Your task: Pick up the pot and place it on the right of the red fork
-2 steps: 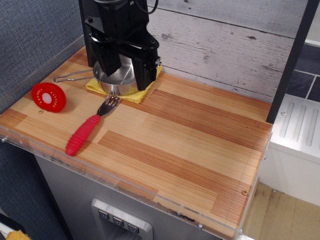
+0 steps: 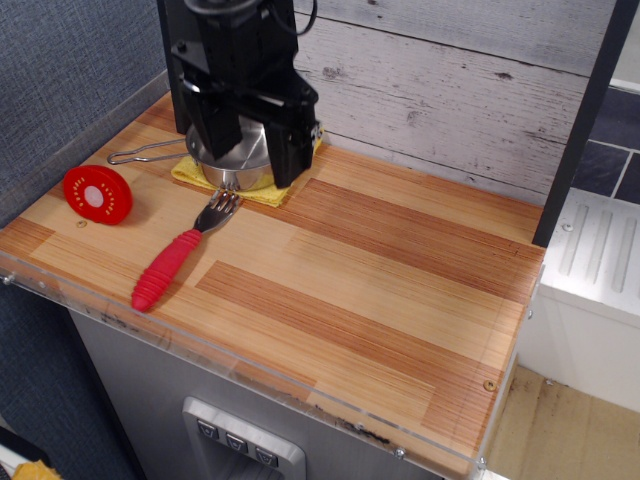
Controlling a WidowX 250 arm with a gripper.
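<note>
The pot is a small shiny steel pan at the back left of the wooden table, sitting on a yellow cloth. Its wire-loop handle points left. My black gripper hangs right over the pot, open, with one finger at the pot's left side and the other at its right. The pot rests on the cloth, not lifted. The red fork lies in front of the pot, tines towards it and red handle pointing to the front left.
A round red disc with a white centre lies left of the fork. A plank wall runs behind the table. A clear plastic lip lines the front edge. A dark post stands at the right.
The gripper has sunk very slightly around the pot. The pot, fork and disc have not moved.
</note>
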